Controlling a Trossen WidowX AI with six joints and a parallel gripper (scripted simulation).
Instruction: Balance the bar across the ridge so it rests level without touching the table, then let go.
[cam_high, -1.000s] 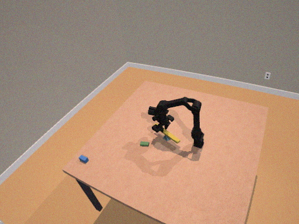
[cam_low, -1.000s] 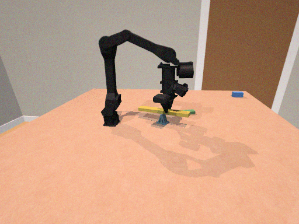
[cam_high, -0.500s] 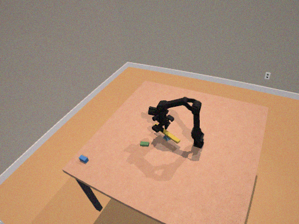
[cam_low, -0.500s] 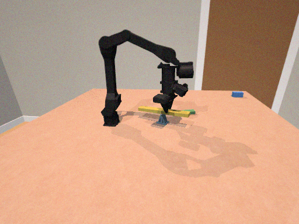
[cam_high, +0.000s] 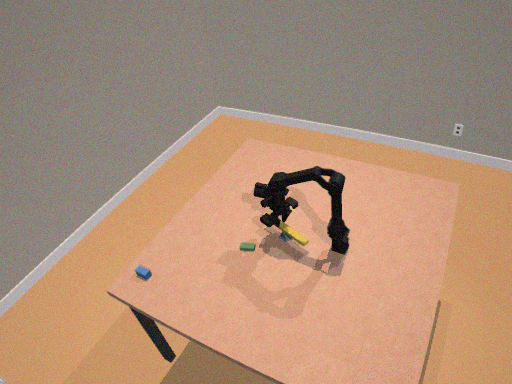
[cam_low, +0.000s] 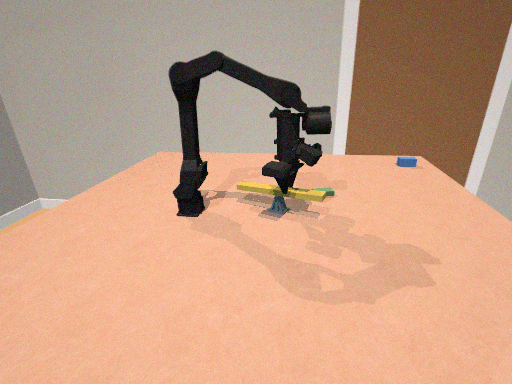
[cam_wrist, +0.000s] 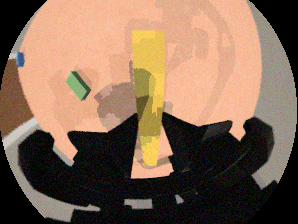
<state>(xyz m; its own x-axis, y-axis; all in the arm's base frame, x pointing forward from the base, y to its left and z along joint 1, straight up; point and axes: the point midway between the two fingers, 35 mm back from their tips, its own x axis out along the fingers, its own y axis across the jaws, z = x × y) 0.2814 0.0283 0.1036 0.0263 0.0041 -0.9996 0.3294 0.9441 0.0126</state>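
Observation:
The long yellow bar (cam_high: 295, 234) (cam_low: 252, 187) (cam_wrist: 150, 45) is held over the blue-grey ridge (cam_high: 285, 236) (cam_low: 278, 206). In the exterior view the bar lies just at the ridge's top, slightly lower at its right end; both ends are clear of the table. Whether bar and ridge touch, I cannot tell. My gripper (cam_low: 285, 192) (cam_wrist: 149, 115) is shut on the bar, slightly right of the ridge's top in that view. In the wrist view the ridge is mostly hidden under the bar and fingers.
A green block (cam_high: 247, 246) (cam_low: 328, 191) (cam_wrist: 78, 85) lies on the table (cam_high: 370, 310) (cam_low: 150, 310) near the bar's outer end. A blue block (cam_high: 143, 272) (cam_low: 406, 162) (cam_wrist: 20, 59) lies farther off, near a table corner.

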